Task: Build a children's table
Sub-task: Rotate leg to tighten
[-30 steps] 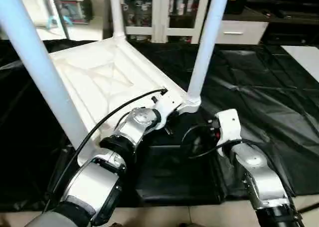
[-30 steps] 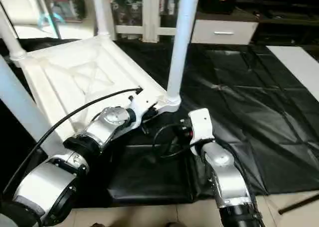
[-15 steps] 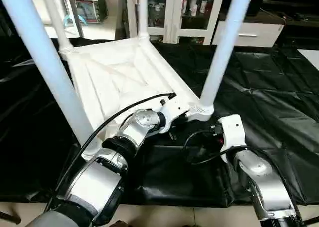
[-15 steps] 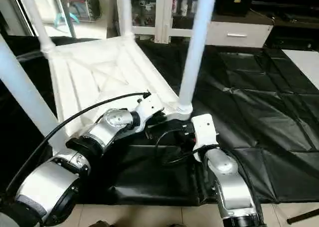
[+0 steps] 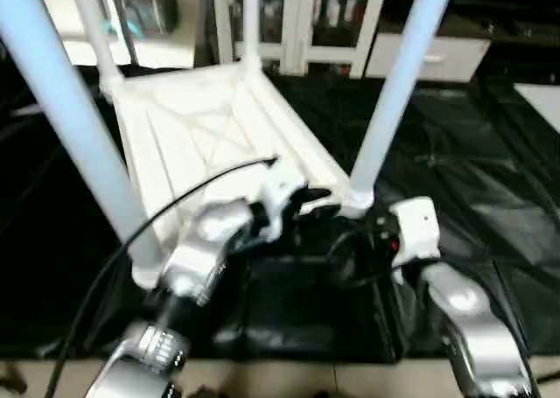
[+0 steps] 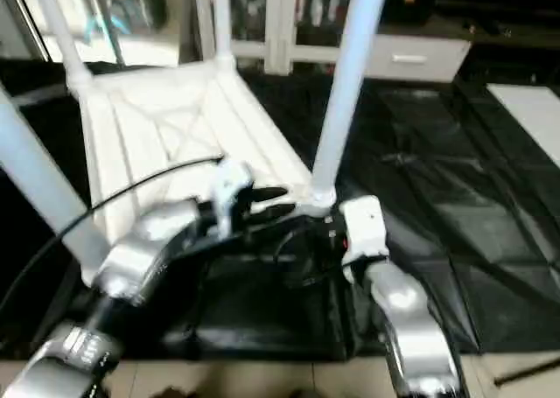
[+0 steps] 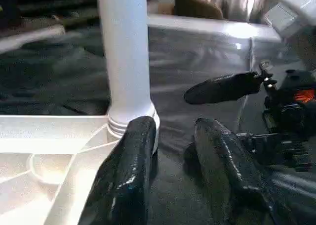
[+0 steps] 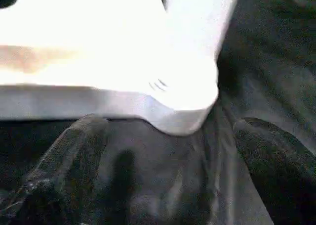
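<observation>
**A:** What lies under you, and what is behind?

**B:** A black sheet [image 5: 490,197], creased and glossy, covers the floor. A strip of pale tile [image 5: 332,376] shows at its near edge. At the back stands a white cabinet [image 5: 302,22] with glass doors, and a low white drawer unit [image 5: 429,57] beside it.

**A:** And the children's table?

**B:** The children's table [image 5: 201,131] lies upside down on the sheet, ahead of me and to my left. Its top is white plastic, ribbed, with X-shaped braces. Four smooth white tube legs stand up from round corner sockets. The nearest right leg [image 5: 394,92] rises just beyond my tools.

**A:** Your tools?

**B:** My left tool [image 7: 173,160] is released, its two shiny black fingers apart. One finger [image 7: 128,170] is right at the socket collar of that leg; I cannot tell whether it touches. My right tool [image 8: 168,156] is spread wide and holds nothing, just below the table's rounded corner.

**A:** What differs from a second ago?

**B:** My left tool was shut at the table's edge; now it is parted. My left forearm [image 5: 206,249] has drawn back. My right tool has widened too.
</observation>
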`<state>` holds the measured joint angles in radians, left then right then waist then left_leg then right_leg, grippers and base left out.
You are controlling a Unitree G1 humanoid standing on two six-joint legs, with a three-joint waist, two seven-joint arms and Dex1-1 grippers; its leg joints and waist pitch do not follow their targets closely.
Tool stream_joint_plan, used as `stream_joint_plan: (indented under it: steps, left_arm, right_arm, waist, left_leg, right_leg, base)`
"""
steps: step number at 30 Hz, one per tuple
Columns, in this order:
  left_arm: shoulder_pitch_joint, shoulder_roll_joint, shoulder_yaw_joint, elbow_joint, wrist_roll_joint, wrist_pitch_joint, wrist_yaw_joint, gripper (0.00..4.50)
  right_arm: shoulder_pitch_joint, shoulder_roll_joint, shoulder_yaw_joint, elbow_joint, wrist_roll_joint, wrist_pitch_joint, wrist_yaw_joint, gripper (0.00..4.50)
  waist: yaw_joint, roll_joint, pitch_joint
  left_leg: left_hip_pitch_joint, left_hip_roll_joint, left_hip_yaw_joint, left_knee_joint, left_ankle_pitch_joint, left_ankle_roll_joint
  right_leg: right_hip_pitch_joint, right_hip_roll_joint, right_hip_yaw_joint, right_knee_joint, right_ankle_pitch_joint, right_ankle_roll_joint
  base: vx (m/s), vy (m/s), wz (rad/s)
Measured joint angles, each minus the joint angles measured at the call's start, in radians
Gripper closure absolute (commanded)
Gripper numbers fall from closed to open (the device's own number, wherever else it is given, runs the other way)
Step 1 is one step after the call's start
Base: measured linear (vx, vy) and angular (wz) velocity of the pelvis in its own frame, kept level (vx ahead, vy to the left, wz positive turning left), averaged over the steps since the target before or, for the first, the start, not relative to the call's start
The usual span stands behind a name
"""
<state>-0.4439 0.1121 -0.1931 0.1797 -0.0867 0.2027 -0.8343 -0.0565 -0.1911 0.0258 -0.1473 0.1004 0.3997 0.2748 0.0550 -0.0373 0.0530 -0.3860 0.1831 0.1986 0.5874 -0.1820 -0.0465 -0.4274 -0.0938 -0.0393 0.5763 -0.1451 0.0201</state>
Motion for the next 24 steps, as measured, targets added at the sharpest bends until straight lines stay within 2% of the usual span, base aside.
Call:
stream_joint_plan:
  steps: [6, 11, 14, 17, 20, 22, 24]
  left_arm:
    - [0.213, 0.031, 0.001, -0.382, -0.029, 0.197, 0.084, 2.09]
    - [0.331, 0.060, 0.002, -0.624, -0.040, 0.345, 0.140, 1.74]
    - [0.378, 0.088, 0.021, -0.675, -0.034, 0.392, 0.155, 1.47]
    - [0.450, 0.170, 0.088, -0.710, -0.037, 0.431, 0.157, 1.23]
    - [0.507, 0.259, 0.164, -0.711, -0.048, 0.458, 0.129, 1.10]
    - [0.530, 0.302, 0.224, -0.711, -0.066, 0.466, 0.107, 0.81]
    - [0.539, 0.332, 0.290, -0.710, -0.083, 0.466, 0.093, 0.74]
  right_arm:
    - [0.029, -0.002, -0.033, -0.056, 0.048, -0.054, 0.030, 0.09]
    - [0.027, -0.010, -0.036, -0.056, 0.050, -0.064, 0.045, 0.09]
    - [0.027, -0.011, -0.033, -0.056, 0.054, -0.065, 0.061, 0.09]
    - [0.027, -0.019, -0.018, -0.048, 0.054, -0.081, 0.075, 0.09]
    - [0.026, -0.024, -0.016, -0.036, 0.054, -0.092, 0.085, 0.09]
    - [0.022, -0.021, -0.015, -0.025, 0.054, -0.099, 0.085, 0.09]
    - [0.009, -0.015, -0.013, -0.007, 0.054, -0.107, 0.085, 0.09]
  waist:
    - [-0.006, -0.010, -0.001]
    - [-0.020, -0.014, -0.001]
    - [-0.024, -0.017, -0.001]
    - [-0.029, -0.021, -0.003]
    - [-0.025, -0.028, -0.004]
    - [-0.021, -0.036, -0.006]
    - [-0.020, -0.043, -0.009]
  left_leg:
    - [0.001, 0.000, 0.000, 0.000, 0.000, 0.000]
    - [0.001, 0.000, -0.001, 0.000, 0.000, 0.000]
    - [0.001, 0.001, -0.002, 0.000, 0.000, 0.000]
    - [0.001, 0.001, -0.003, 0.000, 0.000, 0.000]
    - [0.001, 0.000, -0.004, 0.001, 0.000, -0.001]
    - [0.001, 0.000, -0.004, 0.001, 0.000, -0.001]
    - [0.001, 0.000, -0.004, 0.002, 0.000, -0.001]
  right_leg:
    - [0.002, 0.000, 0.000, 0.000, -0.001, 0.002]
    - [0.002, 0.001, 0.000, 0.000, -0.002, 0.003]
    - [0.002, 0.002, 0.000, 0.000, -0.002, 0.003]
    - [0.001, 0.003, 0.000, 0.000, -0.002, 0.003]
    - [0.001, 0.003, 0.000, 0.000, -0.002, 0.003]
    - [0.001, 0.003, 0.001, 0.000, -0.002, 0.003]
    - [0.003, 0.003, 0.001, 0.000, -0.002, 0.003]
  base:
    - [0.000, 0.000, 0.00]
    - [0.000, 0.000, 0.00]
    - [0.000, 0.000, 0.00]
    - [0.000, 0.000, 0.00]
    - [0.000, 0.000, 0.00]
    - [0.000, 0.000, 0.00]
    - [0.000, 0.000, 0.00]
